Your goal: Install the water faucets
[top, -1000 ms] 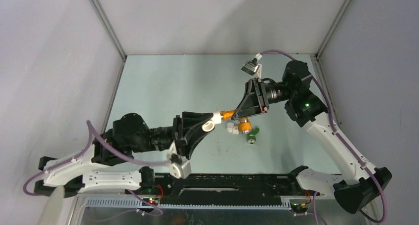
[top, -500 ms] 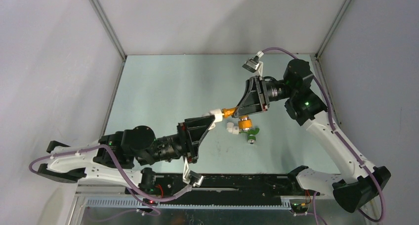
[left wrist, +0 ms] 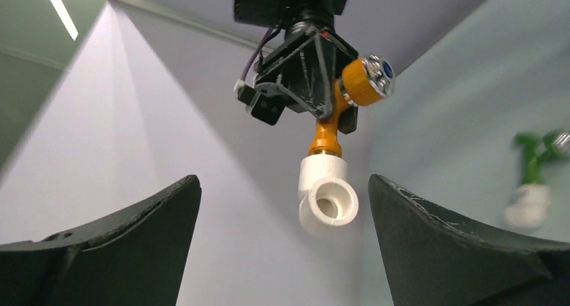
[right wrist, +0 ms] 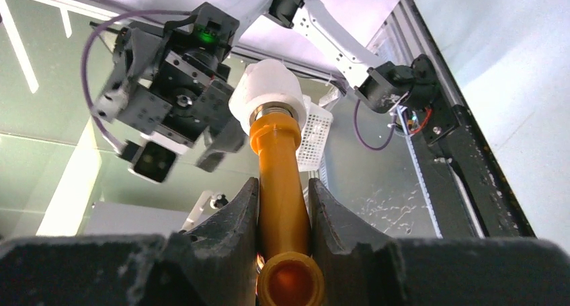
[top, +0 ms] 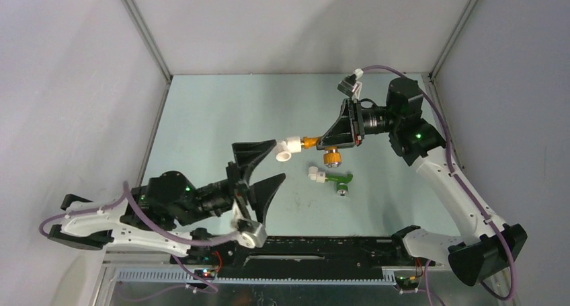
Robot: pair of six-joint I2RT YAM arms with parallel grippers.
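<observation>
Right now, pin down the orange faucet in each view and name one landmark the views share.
Top external: orange faucet right of centre, held by the right gripper.
Left wrist: orange faucet upper centre, below that gripper.
Right wrist: orange faucet bottom centre, clamped in the gripper.
Shared landmark: the white elbow fitting on its end.

Lets go of the white elbow fitting with the left gripper, now spread wide and still close beside it. Shifts the orange faucet, fitting on its end, slightly toward the far side, away from the green faucet.
</observation>
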